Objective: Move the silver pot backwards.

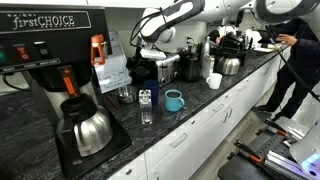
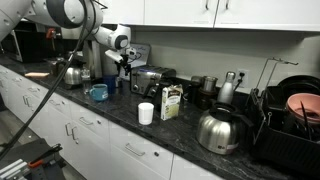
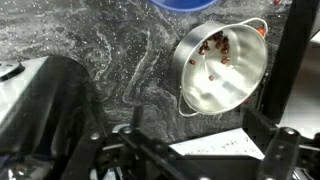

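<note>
The silver pot [image 3: 221, 68] shows in the wrist view at the upper right, open side up on the dark speckled counter, with small reddish bits inside. My gripper [image 3: 200, 150] is open and empty, its two dark fingers spread at the bottom of that view, above and short of the pot. In both exterior views the gripper [image 1: 150, 52] [image 2: 122, 66] hangs over the counter beside the toaster. I can make out the pot in the first exterior view.
A teal mug [image 1: 173, 100] [image 2: 98, 92] stands near the counter front, and the edge of a dark blue cup [image 3: 185, 4] lies just past the pot. A toaster [image 1: 165, 68] [image 2: 150, 78], a steel carafe [image 1: 88, 128], a kettle-like jug [image 2: 220, 130], a white cup [image 2: 146, 113] and a white paper [image 3: 215, 145] are around.
</note>
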### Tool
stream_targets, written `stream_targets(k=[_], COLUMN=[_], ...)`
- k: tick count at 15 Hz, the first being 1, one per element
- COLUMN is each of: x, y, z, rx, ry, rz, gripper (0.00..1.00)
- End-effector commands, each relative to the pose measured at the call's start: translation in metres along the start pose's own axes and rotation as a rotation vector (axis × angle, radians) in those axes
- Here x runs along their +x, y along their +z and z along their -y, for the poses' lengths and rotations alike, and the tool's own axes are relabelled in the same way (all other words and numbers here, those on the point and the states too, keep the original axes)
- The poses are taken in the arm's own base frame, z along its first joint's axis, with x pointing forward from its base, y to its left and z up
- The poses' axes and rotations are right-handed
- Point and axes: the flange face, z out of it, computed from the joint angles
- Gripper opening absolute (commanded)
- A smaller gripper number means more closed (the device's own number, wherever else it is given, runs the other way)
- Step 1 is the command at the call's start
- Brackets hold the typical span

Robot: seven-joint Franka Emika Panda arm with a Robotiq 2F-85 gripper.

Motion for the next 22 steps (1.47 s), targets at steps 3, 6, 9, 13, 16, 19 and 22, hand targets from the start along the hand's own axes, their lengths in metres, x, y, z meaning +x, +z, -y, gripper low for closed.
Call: stream_targets(k=[3,6,9,13,16,19,22], x=[-0.038,-0.056,-0.071,-0.078,-0.088,-0.103,-0.100], y=[-0.017,-0.030,-0.050,-0.097,-0.128,-0.146,-0.144], z=[-0.040,-0.047,-0.054,-0.071,-0.078,-0.081,-0.077], rx=[-0.026,-0.003,0.019,0.023,0.024,0.022,0.004], ry=[0.101,0.125,0.144,0.147,0.161,0.169,0.173], rz=[0.004,0.007,-0.001,-0.071,-0.073,-0.050,-0.056], gripper=[1.00,1.00,1.00,1.00,1.00,1.00,1.00])
